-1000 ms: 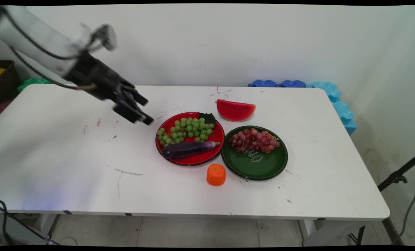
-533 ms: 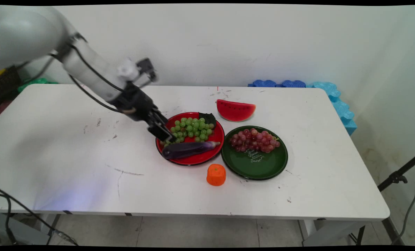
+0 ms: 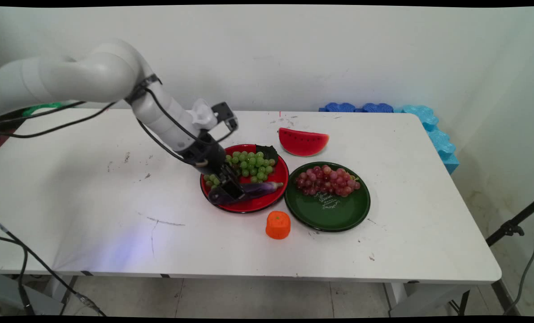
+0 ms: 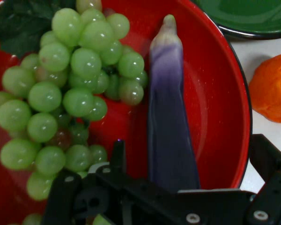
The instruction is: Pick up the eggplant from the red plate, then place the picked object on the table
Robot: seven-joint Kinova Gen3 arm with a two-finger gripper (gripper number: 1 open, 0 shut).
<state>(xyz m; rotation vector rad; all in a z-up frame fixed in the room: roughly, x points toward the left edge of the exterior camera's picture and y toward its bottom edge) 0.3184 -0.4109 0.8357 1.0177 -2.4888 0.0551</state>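
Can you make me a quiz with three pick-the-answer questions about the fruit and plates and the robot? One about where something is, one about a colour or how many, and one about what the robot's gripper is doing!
1. Where does the long purple eggplant lie?
A. on the round red plate
B. on the round green plate
C. on the bare white table

2. How many plates are on the table?
A. one
B. two
C. four

3. How is the black two-finger gripper?
A. shut, high above the table
B. holding the orange fruit
C. open, with a finger on each side of the eggplant

Answers:
1. A, the eggplant lies on the red plate beside the bunch of green grapes.
2. B, one red and one green with red grapes.
3. C, the hand view shows the fingers apart with the eggplant between them.
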